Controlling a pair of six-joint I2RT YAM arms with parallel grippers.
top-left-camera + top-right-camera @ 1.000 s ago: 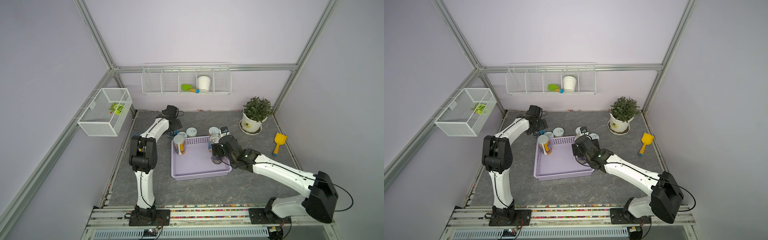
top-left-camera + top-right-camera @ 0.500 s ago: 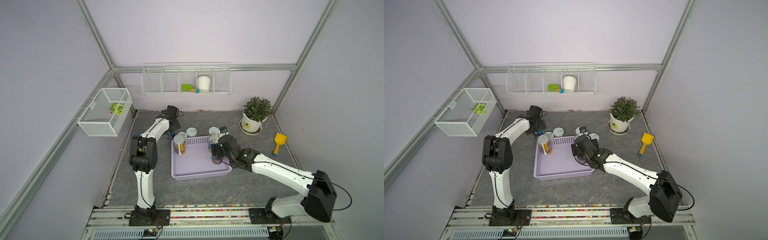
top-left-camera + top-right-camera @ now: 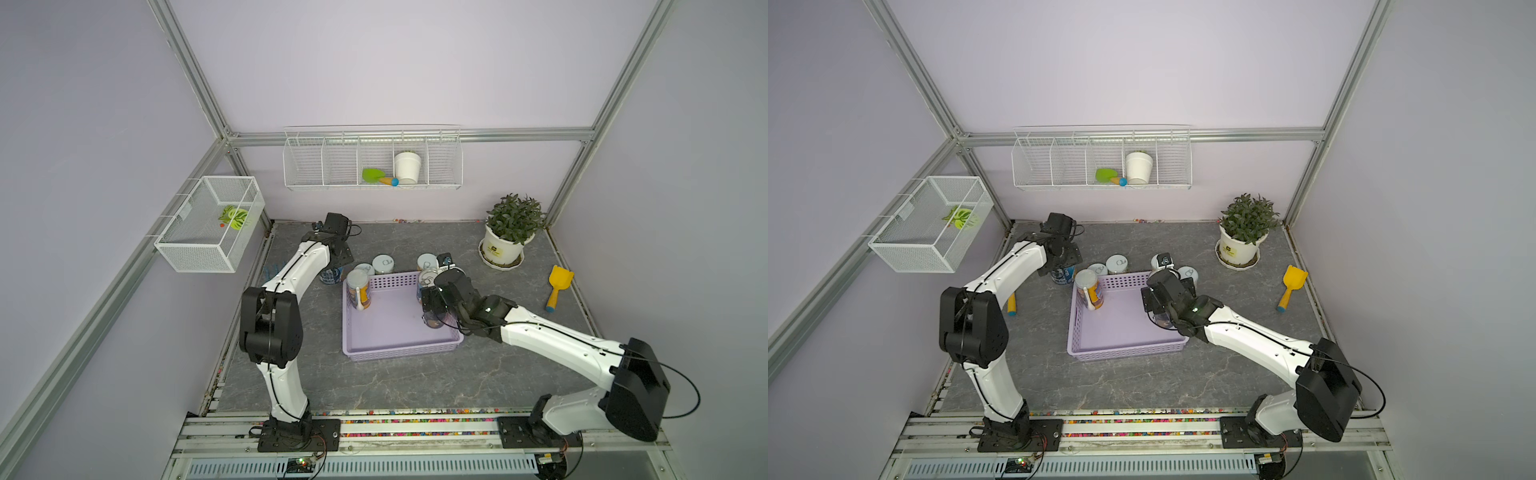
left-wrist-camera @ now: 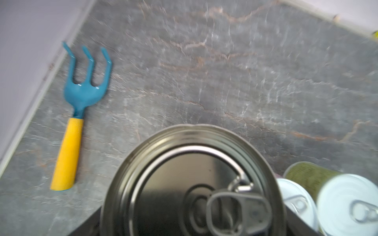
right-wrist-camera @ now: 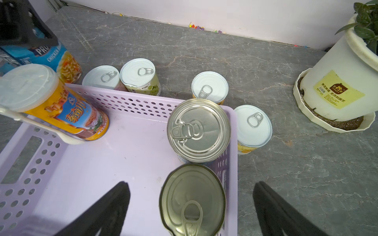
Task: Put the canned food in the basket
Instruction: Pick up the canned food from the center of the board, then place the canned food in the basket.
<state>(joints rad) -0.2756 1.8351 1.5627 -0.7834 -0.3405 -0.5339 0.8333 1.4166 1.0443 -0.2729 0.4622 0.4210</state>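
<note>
The lilac basket (image 3: 390, 336) (image 5: 106, 163) lies mid-floor. In it stand a tall orange-labelled can with a plastic lid (image 3: 359, 291) (image 5: 61, 110) and two silver-topped cans (image 5: 198, 130) (image 5: 192, 200) by its right wall. My right gripper (image 3: 434, 307) (image 5: 193, 204) hangs open above the nearer one, fingers (image 5: 114, 204) wide of it on both sides. Several white-topped cans (image 5: 141, 75) (image 5: 253, 126) stand on the floor behind and beside the basket. Behind the basket's left corner, my left gripper (image 3: 334, 266) is shut on a blue-labelled can (image 3: 1064, 275) whose silver lid (image 4: 192, 183) fills the left wrist view.
A potted plant (image 3: 509, 237) stands at the back right, with a yellow shovel (image 3: 557, 286) near the right wall. A blue rake with a yellow handle (image 4: 81, 106) lies by the left wall. Two white wire baskets (image 3: 372, 164) (image 3: 208, 224) hang on the walls.
My left gripper's jaws have come in onto the blue-labelled can. The left arm has moved a little to the left with the can; the right arm stays almost where it was, and its gripper remains open over the basket.
</note>
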